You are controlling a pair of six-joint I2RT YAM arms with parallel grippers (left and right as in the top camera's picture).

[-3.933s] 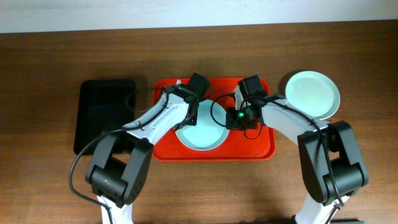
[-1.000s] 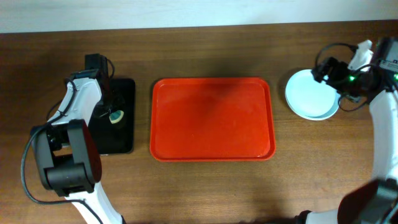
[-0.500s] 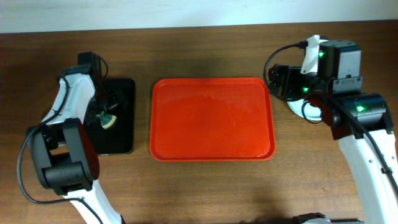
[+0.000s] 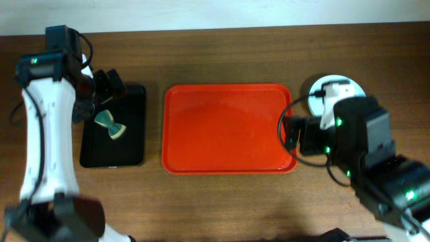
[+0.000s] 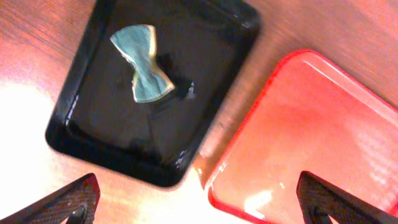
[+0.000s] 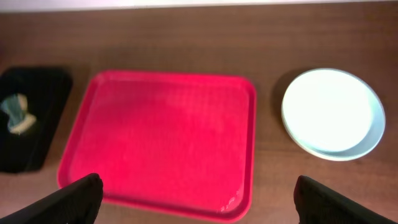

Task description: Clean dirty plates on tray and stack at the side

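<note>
The red tray [image 4: 228, 128] lies bare in the middle of the table, with no plate on it. The plates [image 6: 329, 112] sit stacked on the wood to its right; the top one looks white, with a pale blue rim under it. In the overhead view my right arm covers most of the plates [image 4: 332, 89]. My right gripper [image 6: 205, 205] hangs open and high above the tray's right edge, holding nothing. My left gripper [image 5: 202, 208] is open and empty above the far end of the black tray [image 5: 155, 93].
A teal and tan sponge [image 4: 109, 125] lies loose in the narrow black tray [image 4: 114, 128] at the left. My left gripper [image 4: 106, 86] hovers by that tray's far edge. My right gripper [image 4: 295, 134] sits at the red tray's right rim. A pale wall borders the table's far side.
My left gripper has opened, dropped the sponge into the black tray and lifted away. My right arm has pulled back from the plate stack towards the front and risen.
</note>
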